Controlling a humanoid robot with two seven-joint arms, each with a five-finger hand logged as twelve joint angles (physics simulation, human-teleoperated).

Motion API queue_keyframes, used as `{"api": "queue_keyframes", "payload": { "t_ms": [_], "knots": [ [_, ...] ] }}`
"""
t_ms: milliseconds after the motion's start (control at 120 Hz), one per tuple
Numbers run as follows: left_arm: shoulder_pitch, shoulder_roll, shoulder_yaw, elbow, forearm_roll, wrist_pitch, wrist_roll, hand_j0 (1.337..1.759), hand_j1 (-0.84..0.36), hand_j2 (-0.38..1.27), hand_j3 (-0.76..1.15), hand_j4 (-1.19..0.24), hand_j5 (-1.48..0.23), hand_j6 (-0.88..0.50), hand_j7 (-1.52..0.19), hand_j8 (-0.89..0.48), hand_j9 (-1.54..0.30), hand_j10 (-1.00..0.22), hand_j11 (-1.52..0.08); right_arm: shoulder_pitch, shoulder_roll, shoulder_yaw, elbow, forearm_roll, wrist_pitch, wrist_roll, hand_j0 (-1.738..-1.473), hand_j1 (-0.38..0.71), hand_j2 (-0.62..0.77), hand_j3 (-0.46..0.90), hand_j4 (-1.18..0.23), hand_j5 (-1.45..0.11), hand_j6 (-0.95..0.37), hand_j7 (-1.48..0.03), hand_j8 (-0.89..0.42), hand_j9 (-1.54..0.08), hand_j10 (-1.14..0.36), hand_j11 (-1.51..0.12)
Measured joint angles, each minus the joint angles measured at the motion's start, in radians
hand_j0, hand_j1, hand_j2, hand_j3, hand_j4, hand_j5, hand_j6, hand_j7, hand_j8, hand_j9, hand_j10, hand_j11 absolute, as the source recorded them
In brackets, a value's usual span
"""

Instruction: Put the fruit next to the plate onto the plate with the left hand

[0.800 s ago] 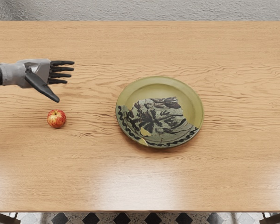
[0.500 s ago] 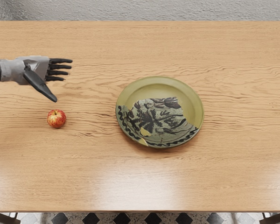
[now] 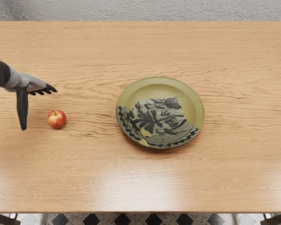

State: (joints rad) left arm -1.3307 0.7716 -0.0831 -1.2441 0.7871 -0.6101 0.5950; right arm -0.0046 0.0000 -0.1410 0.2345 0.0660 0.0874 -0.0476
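Bright, even overhead light across wooden table (image 3: 234, 51); broad pale sheen w/ soft edges near front-centre. Thin soft shadow hugs lower rim of plate (image 3: 160, 82); apple (image 3: 56, 119) casts a small, faint one. Render sharp edge to edge, wood grain crisp, colours warm.

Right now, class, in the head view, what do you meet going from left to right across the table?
left hand → apple → plate
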Motion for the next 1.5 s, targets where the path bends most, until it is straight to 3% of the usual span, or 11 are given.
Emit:
{"api": "queue_keyframes", "payload": {
  "t_ms": [167,542,1108,1233,1500],
  "knots": [
    [0.002,0.005,0.0,-0.155,0.052,0.112,0.013,1.658,0.35,0.0,0.0,0.0,0.0,-0.01,0.0,0.0,0.0,0.0,0.0,0.0,0.0,0.001,-0.001,0.0,0.0,0.0,-1.658,-0.33,0.0,0.0,-0.01,-0.02,-0.01,-0.02,-0.01,-0.02,-0.01,-0.02],
    [0.096,0.005,0.008,-0.289,0.185,0.38,0.016,1.658,0.35,0.0,0.0,0.0,0.0,-0.01,0.0,-0.01,0.0,0.0,0.0,0.0,0.0,0.001,-0.001,0.0,0.001,0.0,-1.658,-0.33,0.0,0.0,-0.01,-0.02,-0.01,-0.02,-0.01,-0.02,-0.01,-0.02],
    [0.16,-0.001,0.022,-0.293,0.265,0.447,0.016,1.658,0.35,0.0,0.0,0.0,0.0,-0.01,0.0,-0.01,0.0,0.0,0.0,0.0,0.0,0.001,0.002,0.0,0.002,0.0,-1.658,-0.33,0.0,0.0,-0.01,-0.02,-0.01,-0.02,-0.01,-0.02,-0.01,-0.02],
    [0.201,-0.003,0.023,-0.282,0.328,0.47,0.016,1.658,0.35,0.0,0.0,0.0,0.0,-0.01,0.0,-0.01,0.0,0.0,0.0,0.0,0.0,0.0,0.002,0.0,0.001,0.0,-1.658,-0.33,0.0,0.0,-0.01,-0.02,-0.01,-0.02,-0.01,-0.02,-0.01,-0.02],
    [0.212,-0.011,0.023,-0.272,0.385,0.508,0.016,1.658,0.35,0.0,0.0,-0.01,0.0,-0.01,0.0,-0.01,0.0,-0.01,0.0,0.0,0.0,0.0,0.002,0.0,0.001,0.0,-1.658,-0.33,0.0,0.0,-0.01,-0.02,-0.01,-0.02,-0.01,-0.02,-0.01,-0.02]
  ]
}}
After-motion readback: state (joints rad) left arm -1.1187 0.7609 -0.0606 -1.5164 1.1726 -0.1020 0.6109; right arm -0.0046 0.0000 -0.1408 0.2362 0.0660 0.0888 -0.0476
